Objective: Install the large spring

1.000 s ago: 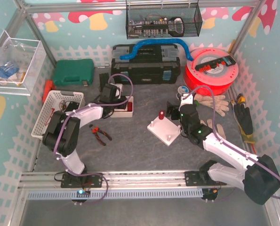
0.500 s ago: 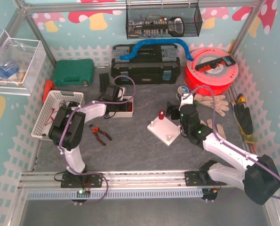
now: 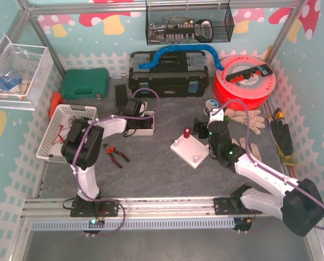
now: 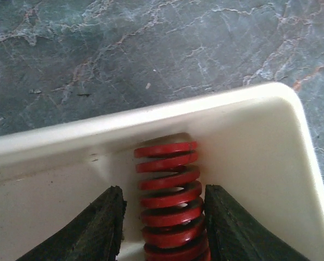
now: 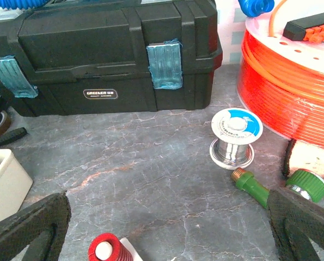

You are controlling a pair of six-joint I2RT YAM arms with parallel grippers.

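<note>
The large red spring (image 4: 167,201) lies in the corner of a white tray (image 4: 249,141), which also shows in the top view (image 3: 147,128). My left gripper (image 4: 164,223) is open, reaching down into the tray (image 3: 133,112), with a black finger on each side of the spring and a narrow gap on the left. My right gripper (image 3: 201,126) is open wide and empty (image 5: 167,217), just beyond the white base plate (image 3: 190,153). A small red spring (image 5: 104,247) sits on a white peg of that plate (image 3: 187,132).
A black toolbox (image 5: 112,54) stands at the back, an orange cable reel (image 5: 292,70) at the back right. A solder spool (image 5: 235,136) and a green hose fitting (image 5: 254,187) lie near my right gripper. Pliers (image 3: 116,154) and a white basket (image 3: 61,130) lie left.
My left gripper has moved right and down into the white tray and now straddles the large red spring. The right arm has not moved.
</note>
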